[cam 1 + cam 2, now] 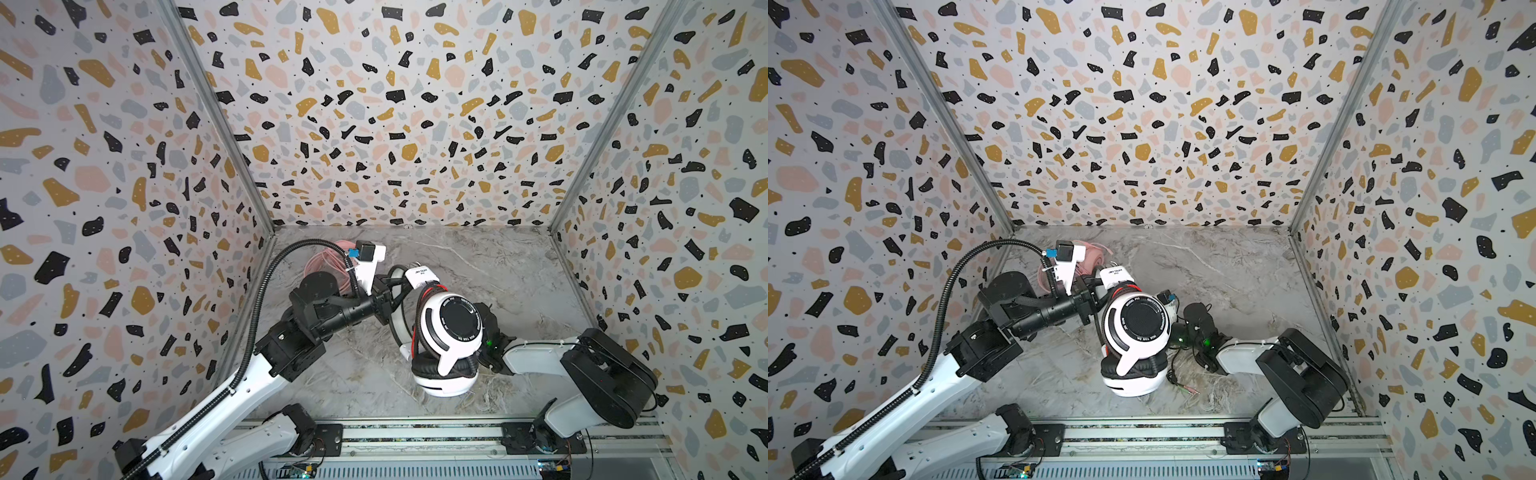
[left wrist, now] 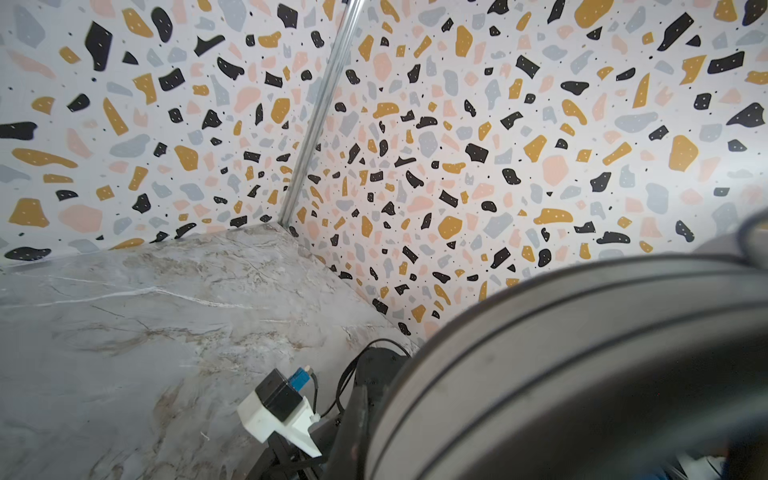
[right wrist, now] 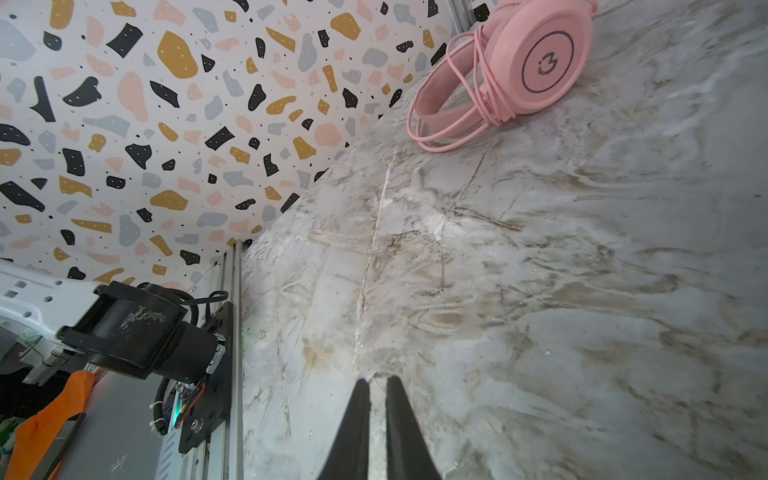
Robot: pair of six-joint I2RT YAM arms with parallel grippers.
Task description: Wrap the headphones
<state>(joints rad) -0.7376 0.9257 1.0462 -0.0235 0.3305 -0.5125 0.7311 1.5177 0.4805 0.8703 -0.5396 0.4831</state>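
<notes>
White-and-black headset [image 1: 451,328] sat closest to the lens in both top views, over the middle of the bench [image 1: 478,257]. One round black-centred earcup faced upward. The second cup lay below it with its black cushion showing; whether that cup touched the bench could not be told. The left gripper [image 1: 384,301] reached in from the left to the striped band, and its fingers were pressed together on that band as far as the top views showed. In the left wrist view the band [image 2: 582,353] filled the lower corner as a blurred grey arc with dark stripes, and the fingers themselves were out of sight.

The right gripper [image 3: 377,384] came in from the right, behind the upper earcup. Its two black fingers stood almost together with only a thin slit between them, and nothing could be seen pinched there.

In a top view a thin black cable [image 1: 1177,376] trailed down beside the lower cup, its plugs [image 1: 1192,390] lying on the marble surface.

Farther back, near the far left corner of the bench, the pink headset [image 3: 540,62] lay with its pink cable [image 3: 484,91] wound several times around its band, one loop spilling onto the bench. The left arm partly hid it in both top views. Speckled terrazzo walls [image 1: 415,104] closed the scene behind.
</notes>
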